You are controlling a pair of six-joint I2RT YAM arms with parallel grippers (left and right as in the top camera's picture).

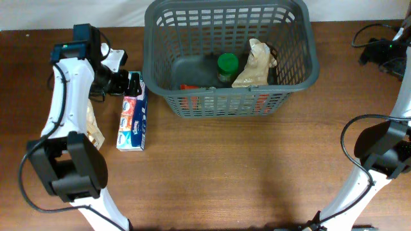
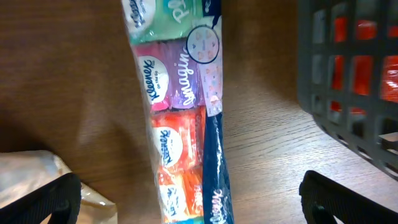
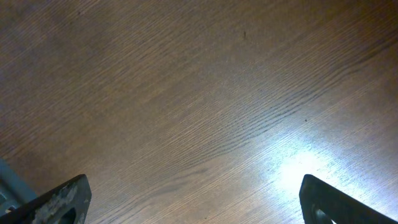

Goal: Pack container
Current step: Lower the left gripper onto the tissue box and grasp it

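Now our left fingers [image 2: 43, 202], wide open and empty, straddle the Kleenex pack [image 2: 177, 124] mid-frame; we should descend squarely before closing, while our right fingers [image 3: 56, 199] gape empty.

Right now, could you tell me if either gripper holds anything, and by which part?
Nothing: left gripper open above the tissue pack, right gripper open above table.

A: What surface is this?
B: A brown wooden table [image 1: 225, 167].
A: What lies on it?
B: Far centre, a grey slotted container [image 1: 297, 69]. Just left of it, a tissue multipack [image 1: 133, 122]. Further left, a crinkled tan packet [image 1: 96, 133].
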